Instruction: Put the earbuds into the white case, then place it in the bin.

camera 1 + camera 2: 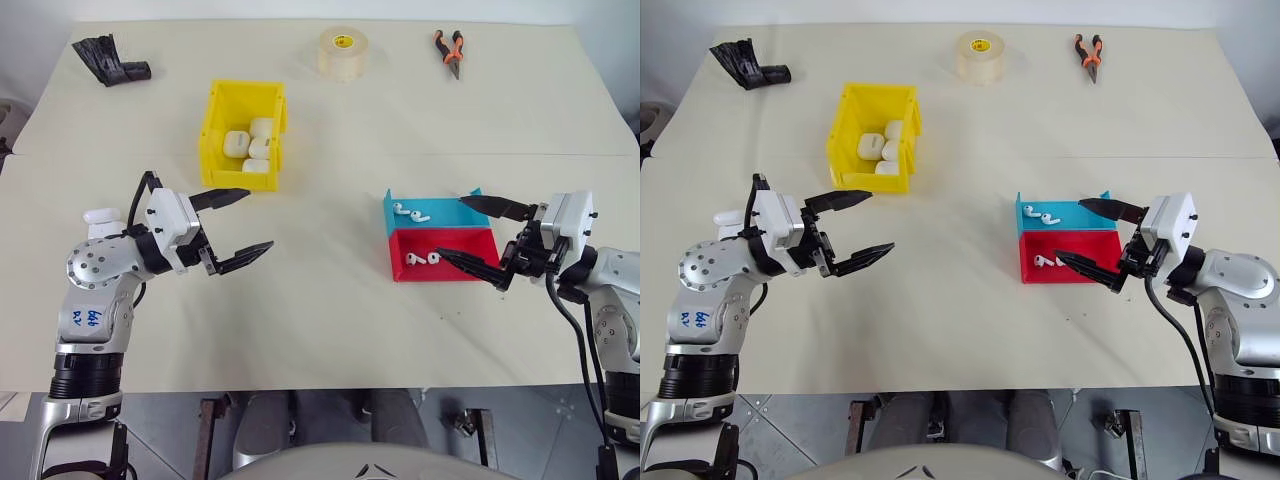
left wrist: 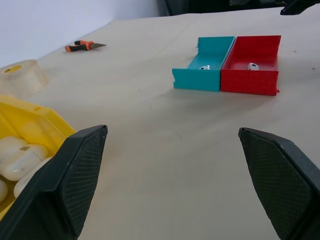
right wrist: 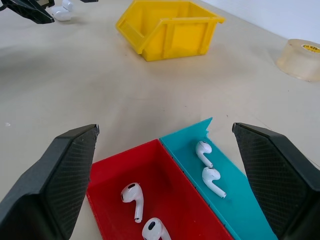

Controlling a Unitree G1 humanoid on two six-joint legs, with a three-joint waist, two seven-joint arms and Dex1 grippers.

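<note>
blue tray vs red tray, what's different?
Colour: the blue tray is teal-blue, the red tray red. Place: the blue tray lies farther from the robot, the red tray nearer, the two touching along one long wall. Both are shallow, open-topped, and each holds two white earbuds.

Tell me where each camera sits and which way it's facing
Head views: look forward and down at the table; both arms show, left pincer and right pincer open.
Left wrist view: looks along its pincer toward the blue tray and red tray.
Right wrist view: looks over both trays' earbuds toward the yellow bin.
All share the trays and bin.
</note>
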